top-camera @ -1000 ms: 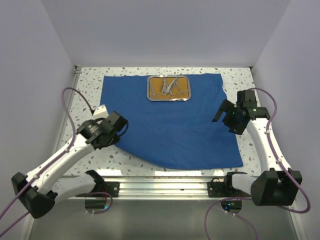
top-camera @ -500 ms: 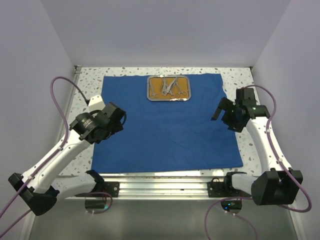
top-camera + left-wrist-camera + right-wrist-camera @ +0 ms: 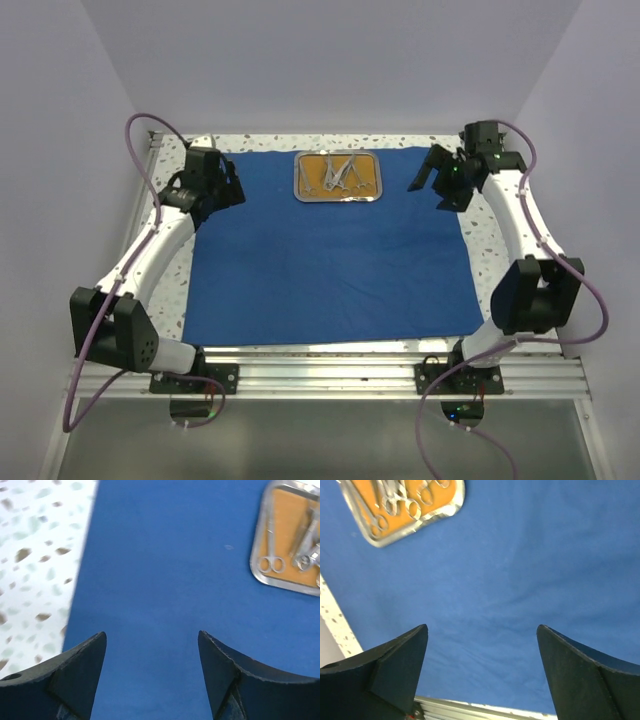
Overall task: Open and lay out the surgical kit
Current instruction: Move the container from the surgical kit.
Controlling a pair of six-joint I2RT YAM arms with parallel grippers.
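Up at top centre, the small rounded-rectangle steel tray (image 3: pixel 338 199) with the orange-brown inside sits on the big royal-blue cloth wrap (image 3: pixel 330 260), spread flat on the speckled white counter (image 3: pixel 485 250). Thin silver scissors and forceps (image 3: pixel 340 175) lie in the tray. Left gripper (image 3: pixel 151 635), upper left, and right gripper (image 3: pixel 481 627), upper right, both gape wide over the cloth, holding nothing.

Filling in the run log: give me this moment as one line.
cloth: spread flat | tray: on cloth, far edge | tools: in tray | left gripper: open, empty | right gripper: open, empty
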